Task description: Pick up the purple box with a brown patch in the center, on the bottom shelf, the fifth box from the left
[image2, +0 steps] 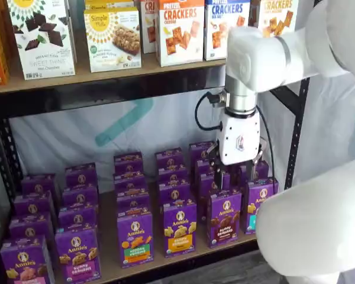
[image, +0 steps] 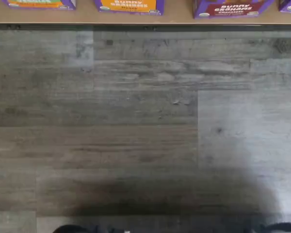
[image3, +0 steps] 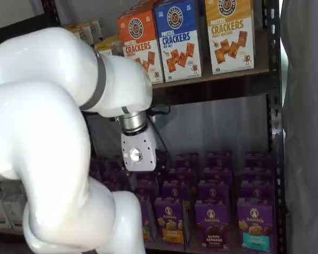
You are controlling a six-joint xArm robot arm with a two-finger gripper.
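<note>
Purple cartons fill the bottom shelf (image2: 165, 266) in neat rows, and the purple box (image2: 223, 218) with the dark brown cookies on its front stands upright in the front row, close to the black front rail, in both shelf views. To one side of it sits a purple carton with a yellow-orange label (image2: 179, 228), to the other a purple carton with a teal label (image2: 255, 204) at the end of the row. The gripper (image2: 241, 177) hangs straight down from the white arm (image2: 272, 56) in front of the rows, its white body above and out in front of the purple box, with a black cable (image2: 202, 112) looping off beside the wrist. Its black fingers hang in the open in front of the cartons and no space between them can be made out, but they stand wide apart and nothing is held in them. In a shelf view the white body shows side-on, well clear of the front row. On the board above, cracker boxes (image2: 180, 29) stand upright in a line. The wrist view looks down on grey wood-plank flooring (image: 136, 121), with the tan shelf edge (image: 174, 18) and the lower fronts of a few cartons beyond it, one of them the chocolate box with its "bunny grahams" lettering.
</note>
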